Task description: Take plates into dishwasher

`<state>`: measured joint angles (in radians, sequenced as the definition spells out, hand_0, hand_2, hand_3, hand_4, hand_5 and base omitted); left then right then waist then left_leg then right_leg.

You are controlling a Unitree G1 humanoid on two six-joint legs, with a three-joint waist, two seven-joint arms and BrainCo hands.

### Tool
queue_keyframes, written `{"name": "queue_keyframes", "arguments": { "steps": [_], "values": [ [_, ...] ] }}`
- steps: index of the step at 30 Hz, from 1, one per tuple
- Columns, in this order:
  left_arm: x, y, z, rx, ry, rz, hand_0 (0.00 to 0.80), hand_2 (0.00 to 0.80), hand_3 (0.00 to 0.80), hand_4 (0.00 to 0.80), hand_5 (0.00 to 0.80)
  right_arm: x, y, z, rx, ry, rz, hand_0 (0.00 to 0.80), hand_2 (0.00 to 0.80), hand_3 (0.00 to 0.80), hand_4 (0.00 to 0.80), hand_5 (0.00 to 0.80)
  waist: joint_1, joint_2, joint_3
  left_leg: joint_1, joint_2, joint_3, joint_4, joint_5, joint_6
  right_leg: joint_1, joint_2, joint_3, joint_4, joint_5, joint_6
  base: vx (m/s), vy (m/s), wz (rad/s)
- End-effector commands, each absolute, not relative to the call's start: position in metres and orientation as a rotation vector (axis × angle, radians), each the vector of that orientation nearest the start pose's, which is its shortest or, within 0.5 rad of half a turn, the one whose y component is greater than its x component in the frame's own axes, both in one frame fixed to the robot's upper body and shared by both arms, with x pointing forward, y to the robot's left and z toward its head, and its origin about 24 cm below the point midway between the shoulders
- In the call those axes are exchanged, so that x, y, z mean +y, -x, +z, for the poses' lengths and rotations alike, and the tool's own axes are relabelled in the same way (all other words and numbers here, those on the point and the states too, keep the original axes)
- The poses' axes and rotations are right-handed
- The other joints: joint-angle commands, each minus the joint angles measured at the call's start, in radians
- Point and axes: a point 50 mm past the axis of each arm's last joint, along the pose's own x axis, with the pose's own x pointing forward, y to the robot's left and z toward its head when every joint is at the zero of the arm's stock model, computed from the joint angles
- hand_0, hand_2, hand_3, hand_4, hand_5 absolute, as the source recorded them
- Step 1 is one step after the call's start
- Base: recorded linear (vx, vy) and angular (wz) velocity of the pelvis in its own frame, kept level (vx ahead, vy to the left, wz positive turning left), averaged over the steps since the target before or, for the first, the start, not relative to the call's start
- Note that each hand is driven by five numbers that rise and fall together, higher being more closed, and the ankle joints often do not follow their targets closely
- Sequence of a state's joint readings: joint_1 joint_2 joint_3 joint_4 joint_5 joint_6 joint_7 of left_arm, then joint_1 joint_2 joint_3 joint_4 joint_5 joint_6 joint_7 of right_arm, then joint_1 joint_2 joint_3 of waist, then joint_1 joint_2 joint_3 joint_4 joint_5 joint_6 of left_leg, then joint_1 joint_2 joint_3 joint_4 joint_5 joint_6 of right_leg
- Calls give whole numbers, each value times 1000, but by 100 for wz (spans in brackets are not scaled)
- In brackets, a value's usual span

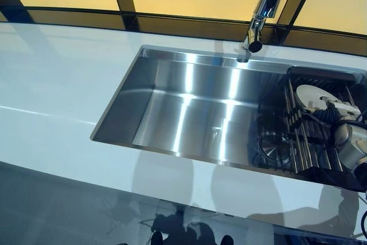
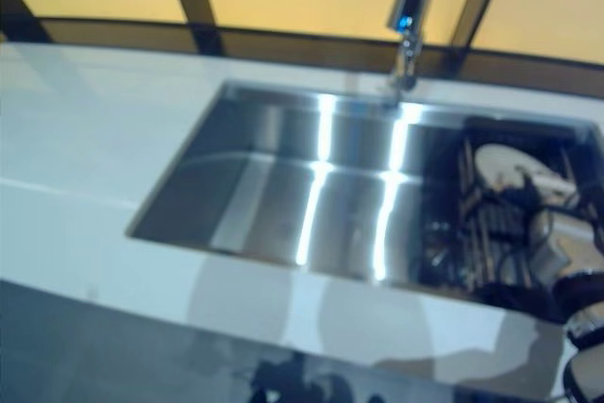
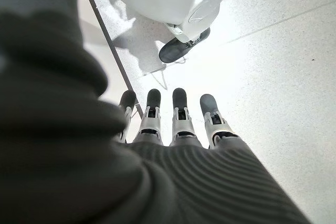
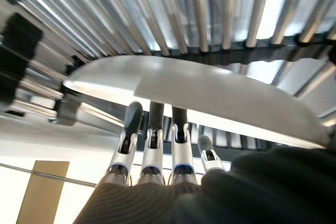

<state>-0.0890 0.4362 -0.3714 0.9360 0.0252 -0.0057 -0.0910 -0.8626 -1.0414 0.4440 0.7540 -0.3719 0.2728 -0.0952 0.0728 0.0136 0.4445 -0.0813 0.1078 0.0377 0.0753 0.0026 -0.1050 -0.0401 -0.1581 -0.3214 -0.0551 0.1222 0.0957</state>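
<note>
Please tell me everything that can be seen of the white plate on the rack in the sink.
The plate is white, round and smooth, probably ceramic, with no visible food on it. It lies on the ribbed metal rack at the right end of the steel sink. The right hand reaches to it with straight fingers whose dark tips meet its rim in the right wrist view; no grip is visible. Part of the plate is hidden by the hand.

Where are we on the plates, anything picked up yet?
Nothing is moved yet. The round white plate lies on the metal roll-up rack over the steel sink. The right robot hand reaches straight-fingered under its rim. The left robot hand hangs idle, holding nothing. No dishwasher shows.
</note>
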Motion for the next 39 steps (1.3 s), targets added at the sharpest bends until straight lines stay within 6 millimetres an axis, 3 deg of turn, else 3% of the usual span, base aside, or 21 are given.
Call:
{"name": "queue_keyframes", "arguments": {
  "steps": [1, 29, 39],
  "values": [
    [251, -167, -117, 941, -599, -284, 0, 0, 0, 0, 0, -367, -340, 264, 145, 1501, -603, 0, 0, 0, 0, 0, 41, -39, -33, -47, -42, 48, 4, 11, 67, -43, 86, 10, 180, -168, -74, 0, 0, 0],
    [259, -166, -115, 947, -616, -271, 0, 0, 0, 0, 0, -365, -336, 272, 101, 1533, -587, 0, 0, 0, 0, 0, 37, -71, -45, -34, -44, 56, -13, 5, 74, -36, 90, 25, 164, -158, -64, -1, 1, 0],
    [260, -165, -115, 952, -624, -270, 0, 0, 0, 0, 0, -369, -335, 264, 157, 1516, -552, 0, 0, 0, 0, 0, 36, -77, -53, -29, -44, 60, -13, 2, 75, -28, 93, 28, 156, -154, -63, 0, 0, 0]
  ]
}}
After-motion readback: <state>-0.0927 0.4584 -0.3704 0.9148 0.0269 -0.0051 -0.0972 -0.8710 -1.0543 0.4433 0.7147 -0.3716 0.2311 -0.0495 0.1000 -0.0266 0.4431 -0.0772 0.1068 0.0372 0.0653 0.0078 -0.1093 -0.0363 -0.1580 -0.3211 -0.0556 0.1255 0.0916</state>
